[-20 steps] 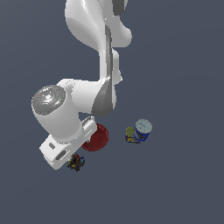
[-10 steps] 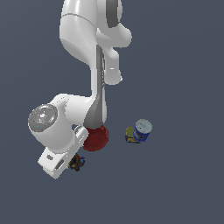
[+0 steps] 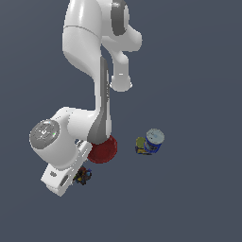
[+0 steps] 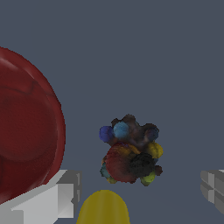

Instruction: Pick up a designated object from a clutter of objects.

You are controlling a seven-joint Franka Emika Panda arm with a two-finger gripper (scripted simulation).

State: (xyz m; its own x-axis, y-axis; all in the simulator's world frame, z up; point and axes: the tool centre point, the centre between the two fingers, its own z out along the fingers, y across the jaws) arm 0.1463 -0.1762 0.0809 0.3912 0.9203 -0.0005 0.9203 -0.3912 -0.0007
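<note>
Wrist view shows the dark jumble [image 4: 130, 151] lying between the two finger tips [image 4: 59, 197] of the gripper [image 4: 135, 192], whose jaws are spread wide with the lump not yet touched. The red bowl [image 4: 26, 127] sits just beside one finger, and the yellow cup [image 4: 104, 209] pokes in at the edge, close to the jumble.

To do this step well, I judge the arm should lower straight down, keeping the jumble centred in the gap so that neither finger catches the bowl's rim, and close only once the tips are down past the lump's widest part. Its knobbly shape may roll or slip, so a slow squeeze seems wise.

In the exterior view the jumble [image 3: 83, 176] lies under the hand, toward that view's left of the bowl [image 3: 103, 150]; the can [image 3: 154, 140] and small box [image 3: 140, 144] stand well apart. The floor [image 3: 189, 198] is plain, flat, dark grey, with no walls or edges showing.
</note>
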